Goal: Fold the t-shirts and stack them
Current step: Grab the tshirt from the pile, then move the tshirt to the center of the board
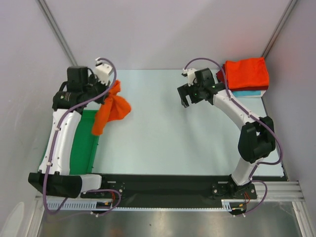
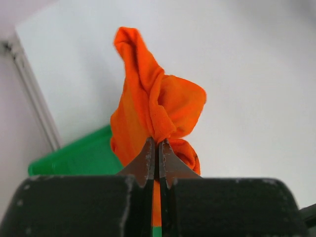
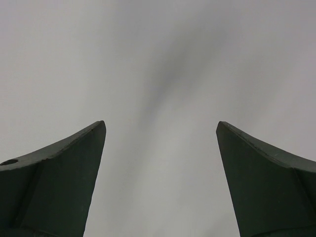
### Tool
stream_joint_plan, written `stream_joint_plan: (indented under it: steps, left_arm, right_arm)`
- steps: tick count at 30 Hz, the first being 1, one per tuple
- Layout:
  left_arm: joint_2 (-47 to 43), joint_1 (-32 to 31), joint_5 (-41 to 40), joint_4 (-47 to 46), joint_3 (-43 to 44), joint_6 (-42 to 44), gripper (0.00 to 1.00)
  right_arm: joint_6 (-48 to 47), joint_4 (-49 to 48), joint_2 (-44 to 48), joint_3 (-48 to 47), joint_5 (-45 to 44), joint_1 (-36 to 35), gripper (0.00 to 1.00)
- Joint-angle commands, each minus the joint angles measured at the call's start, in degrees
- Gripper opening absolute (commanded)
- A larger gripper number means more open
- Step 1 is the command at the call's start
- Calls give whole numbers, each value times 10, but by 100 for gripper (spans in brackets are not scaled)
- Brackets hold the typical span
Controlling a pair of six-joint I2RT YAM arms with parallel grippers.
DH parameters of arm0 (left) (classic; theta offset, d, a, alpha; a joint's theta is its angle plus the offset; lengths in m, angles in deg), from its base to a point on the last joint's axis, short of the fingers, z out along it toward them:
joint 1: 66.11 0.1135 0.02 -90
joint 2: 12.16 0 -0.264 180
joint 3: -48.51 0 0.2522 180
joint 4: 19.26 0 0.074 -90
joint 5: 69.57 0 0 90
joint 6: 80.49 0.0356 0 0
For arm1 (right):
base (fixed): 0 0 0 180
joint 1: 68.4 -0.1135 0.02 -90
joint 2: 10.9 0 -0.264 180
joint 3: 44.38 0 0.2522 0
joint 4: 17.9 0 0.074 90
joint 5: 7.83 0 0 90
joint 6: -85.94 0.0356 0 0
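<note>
My left gripper (image 1: 109,92) is shut on a bunched bright orange t-shirt (image 1: 110,111) and holds it in the air above the table's left side, the cloth hanging down beside the green tray (image 1: 84,143). In the left wrist view the shirt (image 2: 155,111) bulges out past my closed gripper (image 2: 158,144). A stack of folded t-shirts (image 1: 245,74), orange-red on top with dark red and teal edges below, sits at the back right corner. My right gripper (image 1: 186,96) is open and empty above the table, left of the stack; its wrist view (image 3: 160,127) shows only bare surface.
The green tray also shows in the left wrist view (image 2: 74,158) below the hanging shirt. Grey walls close in the table at the back and sides. The black base rail (image 1: 163,185) runs along the near edge.
</note>
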Motion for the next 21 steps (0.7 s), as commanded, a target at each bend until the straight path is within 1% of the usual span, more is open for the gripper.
stream_joint_plan:
  steps: [1, 2, 3, 5, 9, 14, 15, 18, 20, 21]
  left_arm:
    - [33, -57, 57, 9, 98, 18, 0]
    - [49, -78, 56, 9, 116, 20, 0]
    - [57, -87, 54, 7, 151, 20, 0]
    - [82, -117, 53, 4, 190, 21, 0]
    - [121, -172, 50, -4, 213, 32, 0]
    - [166, -252, 22, -10, 229, 42, 0]
    - [182, -262, 21, -11, 237, 40, 1]
    - [222, -294, 19, -16, 258, 28, 0]
    - [242, -305, 24, -18, 281, 17, 0]
    - [255, -308, 35, -18, 291, 8, 0]
  right_arm:
    - [-18, -18, 51, -41, -31, 24, 100]
    - [-19, -11, 55, -45, -9, 40, 100]
    - [-20, -2, 58, -52, 34, 49, 100]
    - [-8, 5, 74, -46, 51, 71, 100]
    - [1, -7, 104, -19, 57, 95, 95]
    - [-5, 5, 137, 1, 83, 120, 93]
    - [-5, 9, 142, 2, 109, 133, 90]
    - [-7, 20, 164, 17, 158, 155, 87]
    - [-11, 27, 185, 40, 191, 164, 87]
    - [-38, 44, 194, 48, 206, 168, 88]
